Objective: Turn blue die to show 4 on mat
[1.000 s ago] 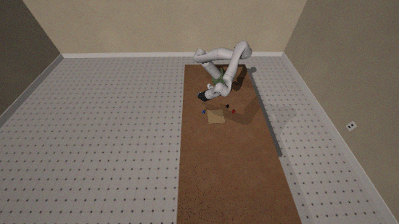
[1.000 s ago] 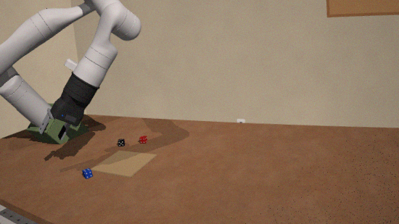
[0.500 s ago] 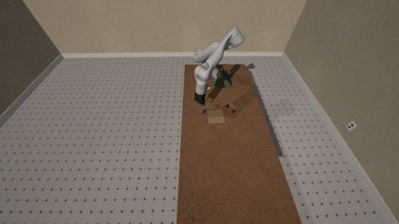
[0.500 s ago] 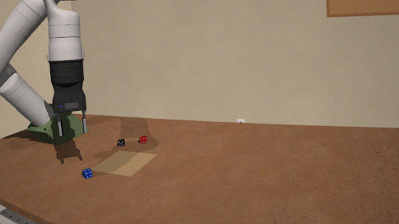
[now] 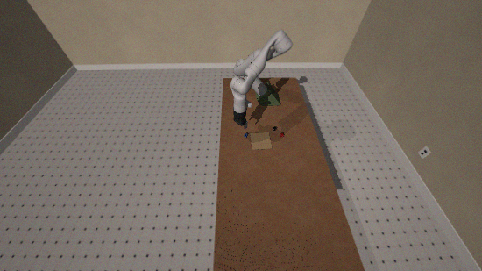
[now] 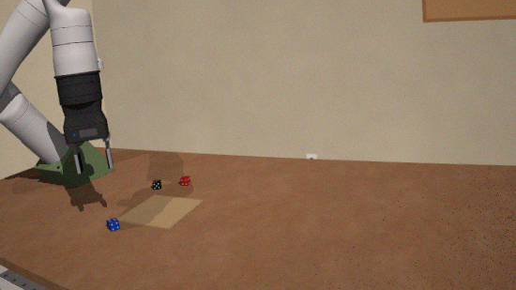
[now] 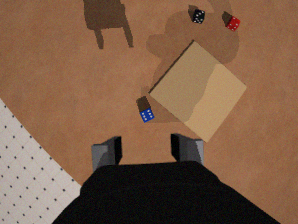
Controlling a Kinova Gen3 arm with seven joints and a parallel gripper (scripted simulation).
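Observation:
A small blue die (image 5: 246, 135) (image 6: 113, 224) (image 7: 147, 115) lies on the brown table just off the left corner of the tan mat (image 5: 261, 141) (image 6: 161, 212) (image 7: 200, 92), not on it. Its pips are white and visible. A black die (image 5: 274, 128) (image 6: 157, 184) (image 7: 197, 16) and a red die (image 5: 282, 134) (image 6: 186, 180) (image 7: 233, 23) lie on the table beyond the mat's far edge. My gripper (image 5: 244, 124) (image 6: 93, 160) (image 7: 146, 145) is open and empty. It points down and hangs well above the table, over the blue die's side of the mat.
The arm's green base (image 5: 268, 98) (image 6: 91, 169) stands at the back of the long brown table (image 5: 280, 197) (image 6: 328, 230). The table's left edge (image 7: 40, 129) runs close to the blue die, with tiled floor (image 5: 109, 167) beyond it.

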